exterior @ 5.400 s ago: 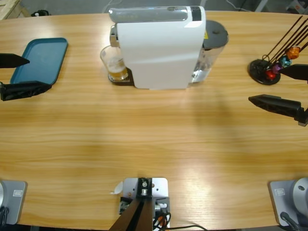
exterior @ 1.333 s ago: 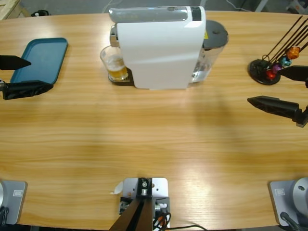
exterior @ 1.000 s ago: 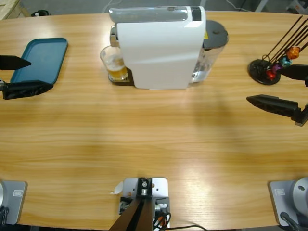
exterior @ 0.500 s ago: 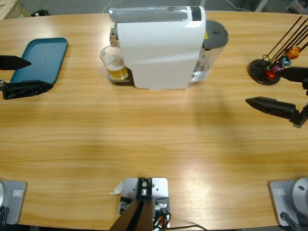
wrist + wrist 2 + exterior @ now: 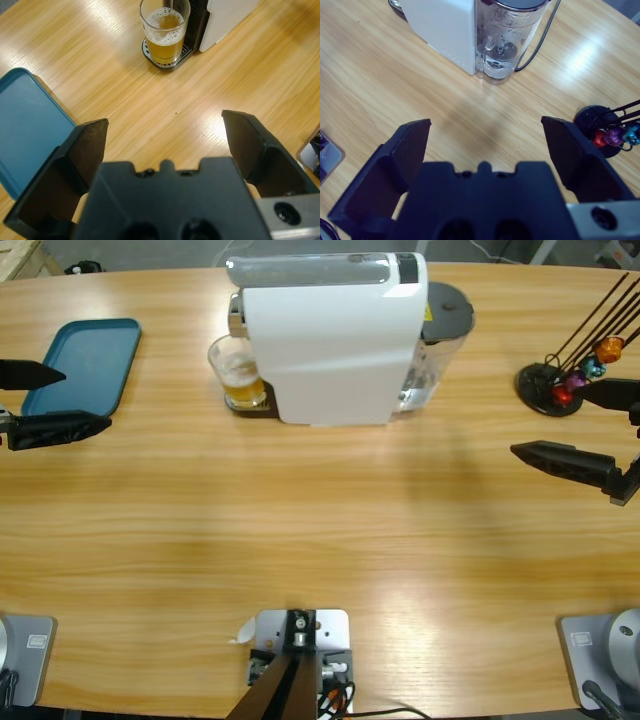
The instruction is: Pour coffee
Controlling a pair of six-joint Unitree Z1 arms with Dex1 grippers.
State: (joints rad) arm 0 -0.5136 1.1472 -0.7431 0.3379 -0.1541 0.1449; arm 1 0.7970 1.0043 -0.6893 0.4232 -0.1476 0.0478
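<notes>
I see the coffee [image 5: 243,392] as a shallow golden-amber layer with a paler foamy top, sitting in a clear glass [image 5: 233,370] in the upper left-centre of the high view. The glass stands upright on the dark drip tray [image 5: 250,405] of the white capsule coffee machine [image 5: 330,335], right under its spout. In my left wrist view the same glass [image 5: 164,30] shows at the top centre with foam ringing the surface of the liquid [image 5: 164,44].

Behind the machine, at its right side, I can see a clear water tank [image 5: 435,350] with a grey lid; the right wrist view shows this tank [image 5: 505,42] at its top, with a black cable [image 5: 537,37] curving away beside it.

My left gripper [image 5: 52,398] is at the left edge of the high view, jaws spread wide with nothing between them, hovering over the near edge of the teal tray [image 5: 85,365]. My right gripper [image 5: 570,425] is at the right edge, jaws likewise apart and empty, just below the black capsule stand [image 5: 548,388] holding orange, red and blue capsules [image 5: 590,365]. Both grippers are well apart from the glass, above the wooden table [image 5: 320,530].
</notes>
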